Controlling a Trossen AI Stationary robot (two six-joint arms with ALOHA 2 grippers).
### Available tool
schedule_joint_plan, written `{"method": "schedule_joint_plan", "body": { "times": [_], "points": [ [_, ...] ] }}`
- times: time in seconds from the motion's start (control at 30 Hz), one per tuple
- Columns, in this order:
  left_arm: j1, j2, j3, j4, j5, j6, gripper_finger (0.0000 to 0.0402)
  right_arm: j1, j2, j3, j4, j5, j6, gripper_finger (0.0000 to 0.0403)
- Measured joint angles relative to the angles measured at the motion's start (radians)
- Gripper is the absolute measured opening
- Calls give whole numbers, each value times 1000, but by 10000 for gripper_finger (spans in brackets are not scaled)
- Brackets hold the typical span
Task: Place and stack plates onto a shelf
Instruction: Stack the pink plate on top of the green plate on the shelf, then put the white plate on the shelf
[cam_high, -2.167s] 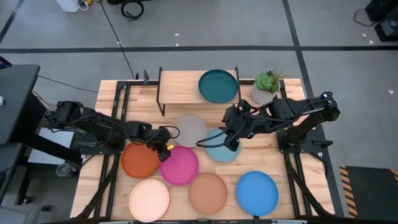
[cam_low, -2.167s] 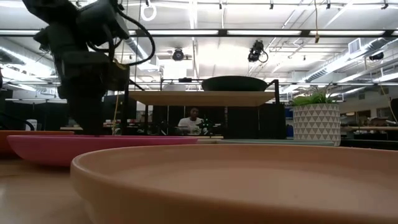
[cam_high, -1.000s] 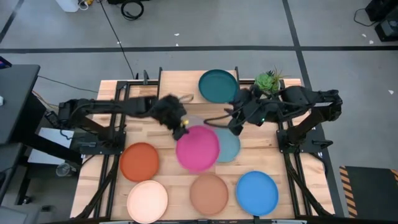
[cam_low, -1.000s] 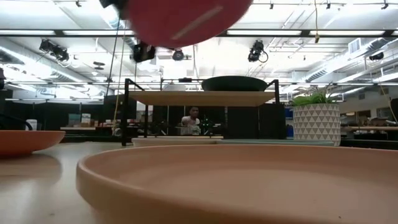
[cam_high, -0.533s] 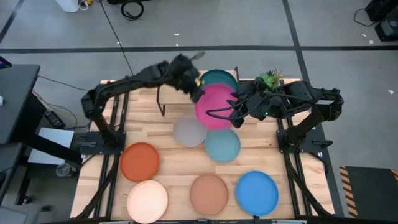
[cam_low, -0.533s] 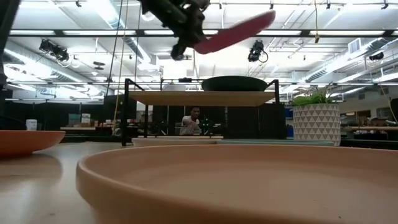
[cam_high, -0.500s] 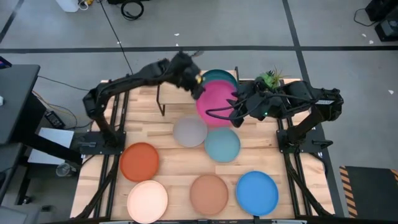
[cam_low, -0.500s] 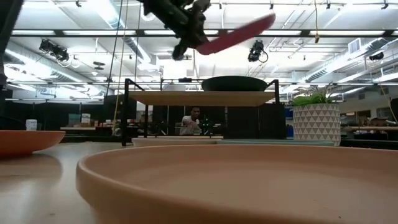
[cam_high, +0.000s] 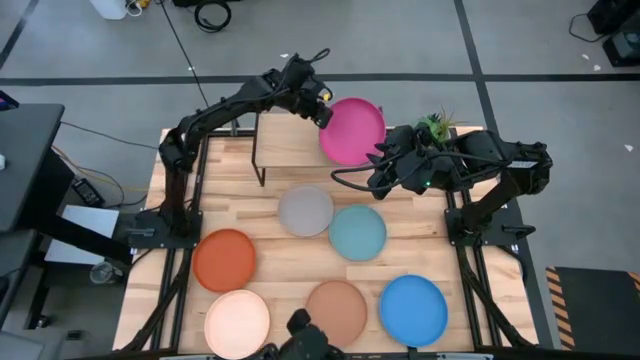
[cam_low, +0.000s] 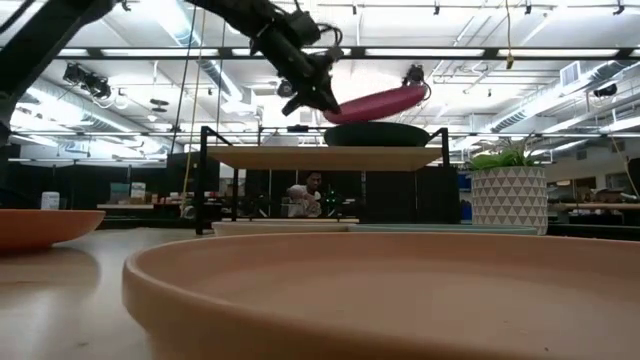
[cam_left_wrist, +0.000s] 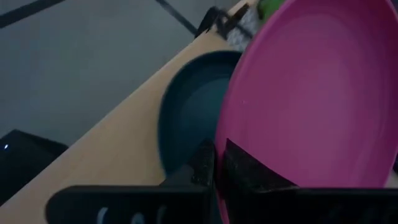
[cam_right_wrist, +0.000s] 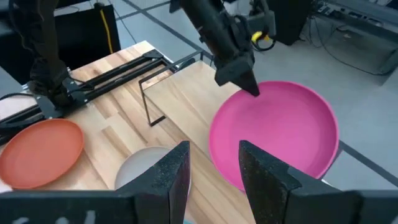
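My left gripper (cam_high: 322, 112) reaches over the far edge and is shut on the pink plate (cam_high: 352, 131). That plate hovers just above the teal plate (cam_low: 377, 134), which rests by its underside on the right half of the shelf (cam_high: 288, 140). The teal plate is almost wholly hidden in the high view and shows under the pink plate (cam_left_wrist: 311, 93) in the left wrist view. My right gripper (cam_right_wrist: 211, 174) waits open and holds nothing, near the shelf's right end, close to the pink plate (cam_right_wrist: 273, 134). My left gripper pinches the pink plate's rim (cam_left_wrist: 219, 146) on the side toward the table's left, one finger on the plate's upper face and one beneath. The fingers come from the left, slanting down. The plate is lifted clear and slightly tilted, its right side higher.
Flat on the tabletop lie the grey plate (cam_high: 305, 211), light blue plate (cam_high: 357, 231), orange plate (cam_high: 224, 259), cream plate (cam_high: 238, 321), tan plate (cam_high: 335, 310) and bright blue plate (cam_high: 413, 310). A potted plant (cam_high: 430, 135) stands right of the shelf. The shelf's left half is bare.
My left gripper has carried the pink plate from above the table's middle toward the far edge and over the shelf, then down toward the teal plate. The plate, steeply tipped on the way, is now nearly level.
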Motion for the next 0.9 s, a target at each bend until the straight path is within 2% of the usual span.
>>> {"method": "schedule_joint_plan", "body": {
  "times": [0.43,0.67,0.8,0.9],
  "points": [
    [19,28,2,-13,11,27,31,0,0,0,0,11,-4,143],
    [19,28,2,-10,21,22,100,0,0,-1,-1,11,-5,143],
    [31,15,1,3,102,12,132,0,0,-1,-5,11,-7,143],
    [32,-32,1,-30,142,84,138,0,0,-1,-17,10,-8,143]
  ]
}}
